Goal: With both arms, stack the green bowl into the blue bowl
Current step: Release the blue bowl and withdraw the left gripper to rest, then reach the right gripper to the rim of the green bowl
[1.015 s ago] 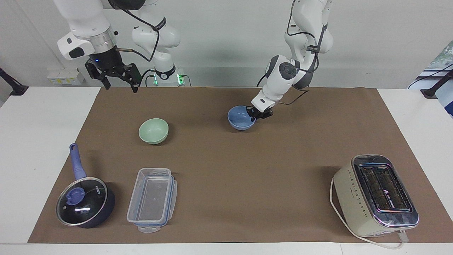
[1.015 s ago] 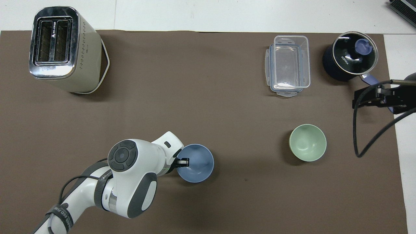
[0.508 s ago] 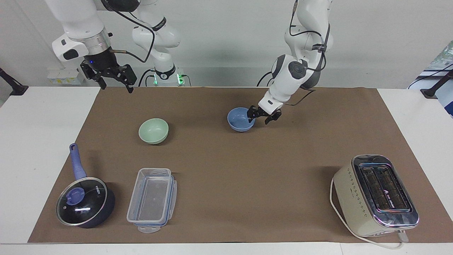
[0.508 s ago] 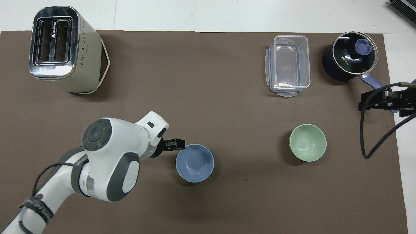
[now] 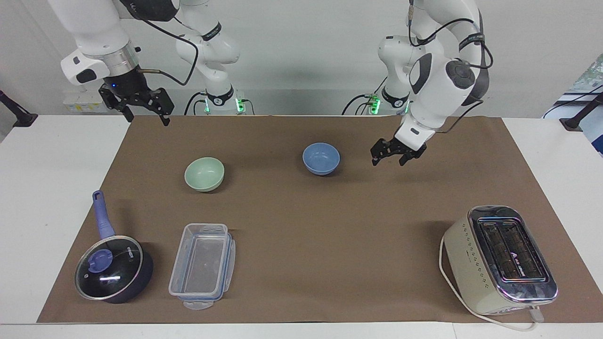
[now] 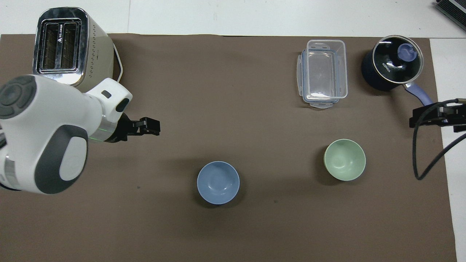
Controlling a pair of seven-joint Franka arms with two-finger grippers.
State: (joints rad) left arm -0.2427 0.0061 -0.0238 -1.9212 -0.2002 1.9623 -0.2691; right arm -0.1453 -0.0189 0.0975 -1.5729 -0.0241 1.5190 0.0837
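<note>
The blue bowl (image 5: 321, 158) stands upright on the brown mat, with nothing in it; it also shows in the overhead view (image 6: 218, 182). The green bowl (image 5: 204, 173) stands apart from it toward the right arm's end (image 6: 344, 159). My left gripper (image 5: 388, 159) is open and empty. It hangs over bare mat, clear of the blue bowl, toward the left arm's end (image 6: 153, 126). My right gripper (image 5: 147, 118) is open and empty, raised over the mat's edge at the right arm's end (image 6: 417, 118).
A cream toaster (image 5: 501, 259) stands farthest from the robots at the left arm's end. A clear plastic container (image 5: 202, 263) and a dark blue lidded saucepan (image 5: 110, 270) stand farther from the robots than the green bowl.
My left gripper has let go of the blue bowl's rim, opened, and swung away toward the left arm's end. The bowl stays put. My right gripper has drifted outward.
</note>
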